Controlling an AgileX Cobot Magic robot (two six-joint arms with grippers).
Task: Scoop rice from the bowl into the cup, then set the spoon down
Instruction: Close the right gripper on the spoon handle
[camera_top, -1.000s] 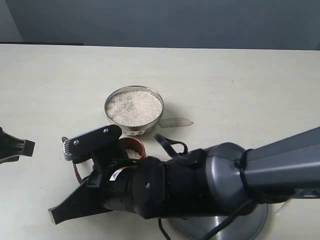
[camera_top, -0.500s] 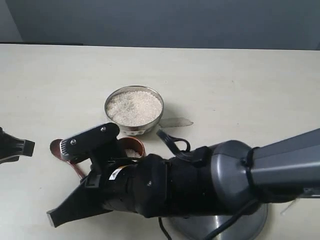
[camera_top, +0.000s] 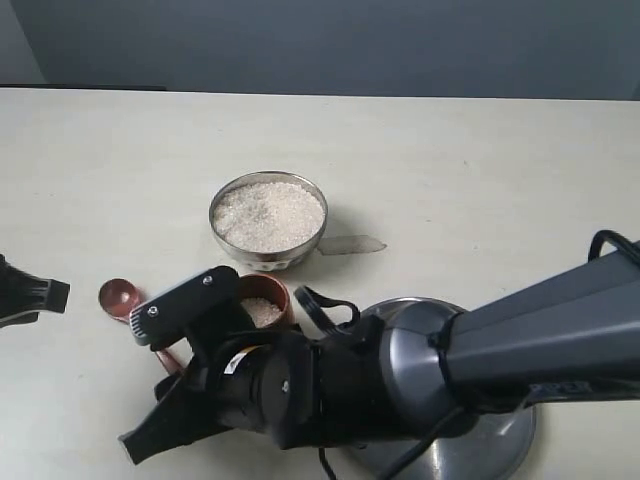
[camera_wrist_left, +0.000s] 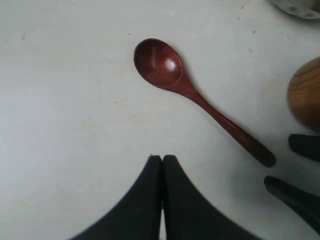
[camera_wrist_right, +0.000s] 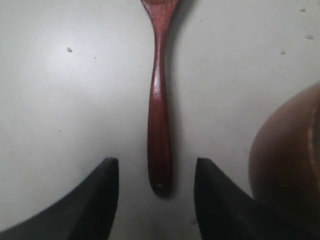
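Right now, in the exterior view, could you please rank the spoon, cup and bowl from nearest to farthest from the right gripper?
From the right gripper:
1. spoon, handle end between the open jaws.
2. cup, close beside the gripper.
3. bowl, farther back, beyond the cup.

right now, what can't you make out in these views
- Exterior view: handle of the spoon, partly hidden behind the right arm; its round end and part of the handle show.
- Exterior view: most of the steel plate, under that arm and cut by the frame edge.
- Right wrist view: the cup, blurred and cut by the edge.
- Left wrist view: the bowl, only a sliver at the edge.
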